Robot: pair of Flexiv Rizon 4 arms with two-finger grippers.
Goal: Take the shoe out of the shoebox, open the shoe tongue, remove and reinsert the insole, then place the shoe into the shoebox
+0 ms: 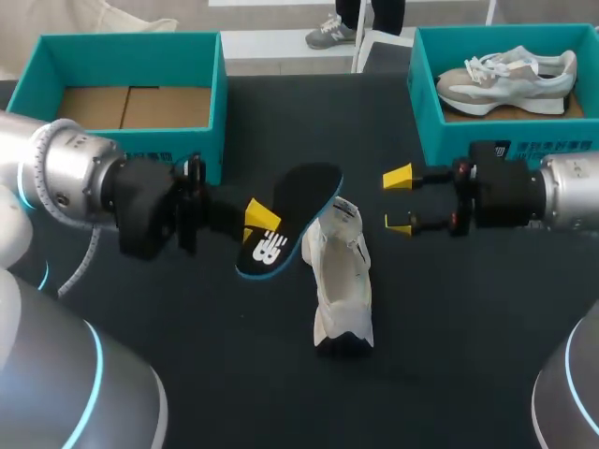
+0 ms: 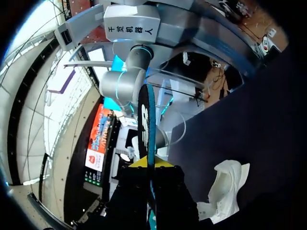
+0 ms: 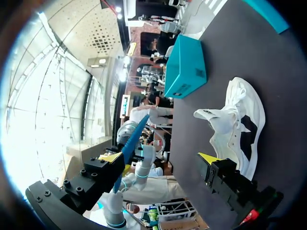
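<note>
My left gripper (image 1: 257,224) is shut on the heel end of a black insole (image 1: 292,213) with a blue edge, holding it above the table just left of the white shoe (image 1: 342,276). The shoe lies on the dark table with its tongue pulled up. In the left wrist view the insole (image 2: 147,120) stands edge-on between the fingers of the left gripper (image 2: 152,165), and the shoe (image 2: 225,191) lies off to the side below. My right gripper (image 1: 400,201) hovers open to the right of the shoe's collar, holding nothing. The right wrist view shows the right gripper (image 3: 160,158), the shoe (image 3: 240,124) and the insole (image 3: 130,141).
An empty teal shoebox (image 1: 223,103) stands at the back left. A second teal shoebox (image 1: 426,131) at the back right holds another grey-white shoe (image 1: 510,79). The left box also appears as the teal shoebox (image 3: 184,67) beyond the shoe in the right wrist view.
</note>
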